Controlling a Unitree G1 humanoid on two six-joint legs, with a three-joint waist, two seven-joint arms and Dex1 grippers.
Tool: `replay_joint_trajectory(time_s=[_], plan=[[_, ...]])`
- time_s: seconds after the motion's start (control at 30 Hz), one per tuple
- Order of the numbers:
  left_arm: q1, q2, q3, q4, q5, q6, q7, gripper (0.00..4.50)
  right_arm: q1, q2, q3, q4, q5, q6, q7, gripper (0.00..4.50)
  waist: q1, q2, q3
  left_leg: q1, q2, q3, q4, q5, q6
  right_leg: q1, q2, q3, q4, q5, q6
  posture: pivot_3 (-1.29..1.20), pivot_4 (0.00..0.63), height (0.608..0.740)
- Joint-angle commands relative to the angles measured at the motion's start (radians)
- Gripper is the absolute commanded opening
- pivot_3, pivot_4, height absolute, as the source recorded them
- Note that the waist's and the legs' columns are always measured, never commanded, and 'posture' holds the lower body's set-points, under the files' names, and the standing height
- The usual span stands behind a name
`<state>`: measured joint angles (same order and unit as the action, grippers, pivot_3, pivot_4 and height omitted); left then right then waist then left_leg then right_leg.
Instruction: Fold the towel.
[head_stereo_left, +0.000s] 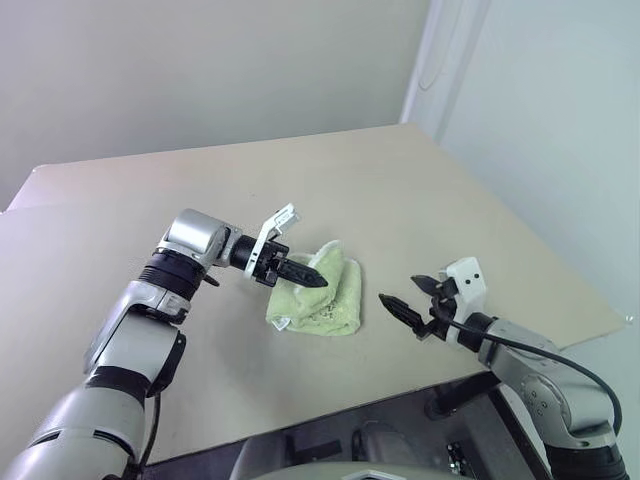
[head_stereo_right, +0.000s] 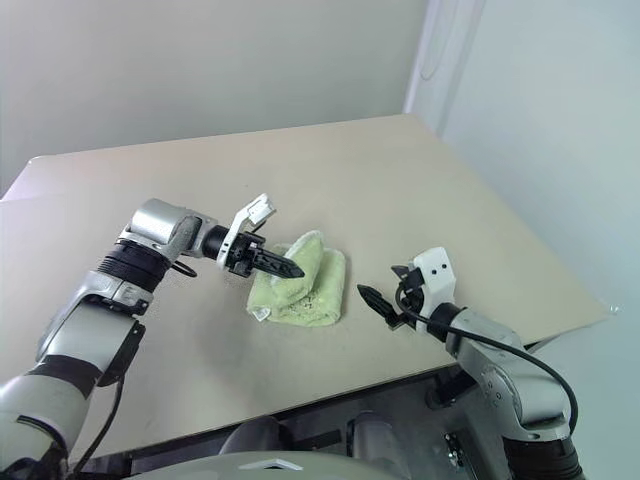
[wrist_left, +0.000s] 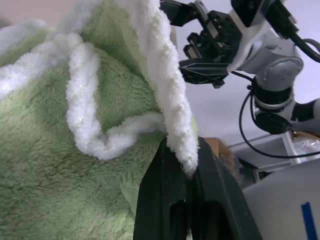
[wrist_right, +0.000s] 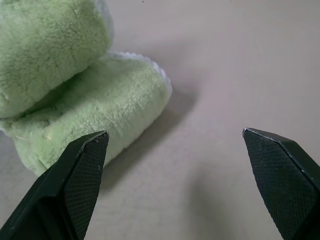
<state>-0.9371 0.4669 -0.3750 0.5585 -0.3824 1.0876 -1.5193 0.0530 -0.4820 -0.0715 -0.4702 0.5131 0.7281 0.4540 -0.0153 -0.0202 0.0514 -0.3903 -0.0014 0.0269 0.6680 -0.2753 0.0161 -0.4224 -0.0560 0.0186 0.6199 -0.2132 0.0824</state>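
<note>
Beige bench (head_stereo_left: 420, 190), pale wall behind. Towel (head_stereo_left: 325, 295) mid-bench, already doubled. Left pincer (head_stereo_left: 305, 273) clamps white edge, lifted over pile. Right pincer (head_stereo_left: 408, 298) gapes empty, near towel's right side.

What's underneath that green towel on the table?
The towel lies bunched on the bare tan table. The left gripper pinches its whitish edge, lifting a fold over the rest. Whatever lies beneath the layers is covered.
</note>
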Motion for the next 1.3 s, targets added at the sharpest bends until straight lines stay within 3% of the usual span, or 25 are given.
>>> replay_joint_trajectory(time_s=[0.03,0.07,0.3,0.6,0.7,0.8,0.93,1.1,1.3], plan=[[-0.012,-0.008,0.024,0.005,-0.009,-0.031,-0.001,0.51,-0.006,-0.004,-0.022,-0.044,-0.008,-0.023,-0.008,4.50,0.000,0.000,0.000,0.000,0.000,0.000,0.000,0.000,0.000,0.000,0.000,0.000,0.000,0.000,0.000,0.00,0.000,0.740],[-0.010,-0.015,0.029,0.006,-0.012,-0.035,0.004,0.69,-0.006,-0.005,-0.023,-0.043,-0.008,-0.023,-0.009,4.50,0.000,0.000,0.000,0.000,0.000,0.000,0.000,0.000,0.000,0.000,0.000,0.000,0.000,0.000,0.000,0.00,0.000,0.740],[0.002,-0.018,0.021,-0.028,-0.038,-0.012,-0.027,3.11,-0.024,-0.003,-0.018,-0.028,-0.014,-0.025,-0.007,4.50,-0.002,0.000,0.000,0.000,0.000,0.000,0.000,0.000,0.000,0.000,0.000,0.000,0.000,0.000,0.000,0.00,0.000,0.740],[-0.046,0.016,0.125,-0.002,-0.103,0.022,-0.023,3.11,-0.075,0.025,-0.103,-0.004,0.027,-0.030,-0.035,4.50,-0.001,0.000,0.000,0.000,0.000,0.000,0.000,0.000,0.000,0.000,0.000,0.000,0.000,0.000,0.000,0.00,0.000,0.740],[-0.073,0.045,0.163,0.078,-0.077,-0.015,0.014,3.11,-0.137,0.043,-0.168,-0.029,0.108,-0.001,-0.046,4.50,-0.003,0.000,0.000,0.000,0.000,0.000,0.000,0.000,0.000,0.000,0.000,0.000,0.000,0.000,0.000,0.00,0.000,0.740],[-0.029,0.092,0.107,0.087,0.001,-0.123,0.015,3.11,-0.215,0.064,-0.186,-0.053,0.198,0.030,-0.058,4.50,-0.008,0.001,0.000,0.001,0.001,0.000,-0.001,0.000,0.000,0.000,0.001,0.001,0.000,0.000,-0.001,0.00,0.000,0.740],[0.088,0.134,0.052,-0.007,0.060,-0.263,-0.007,3.11,-0.293,0.080,-0.090,-0.041,0.213,0.056,-0.040,4.50,-0.004,0.002,0.000,0.001,0.003,0.000,-0.002,0.000,0.000,-0.001,0.004,0.002,0.000,0.000,-0.003,0.00,0.000,0.740],[0.123,0.068,0.109,0.049,0.105,-0.487,0.113,3.11,-0.335,0.099,0.048,0.040,0.166,0.059,-0.009,4.50,0.008,0.001,0.000,-0.002,0.006,-0.001,0.000,0.000,0.000,-0.001,0.005,0.002,0.000,0.001,-0.004,0.00,0.000,0.740],[0.161,0.024,0.105,0.088,0.162,-0.683,0.134,3.11,-0.352,0.136,0.201,0.124,0.100,0.044,0.033,4.50,-0.003,0.001,0.000,-0.001,0.003,0.001,0.000,0.000,0.000,-0.001,0.004,0.005,-0.001,0.001,-0.003,0.00,0.000,0.740]])
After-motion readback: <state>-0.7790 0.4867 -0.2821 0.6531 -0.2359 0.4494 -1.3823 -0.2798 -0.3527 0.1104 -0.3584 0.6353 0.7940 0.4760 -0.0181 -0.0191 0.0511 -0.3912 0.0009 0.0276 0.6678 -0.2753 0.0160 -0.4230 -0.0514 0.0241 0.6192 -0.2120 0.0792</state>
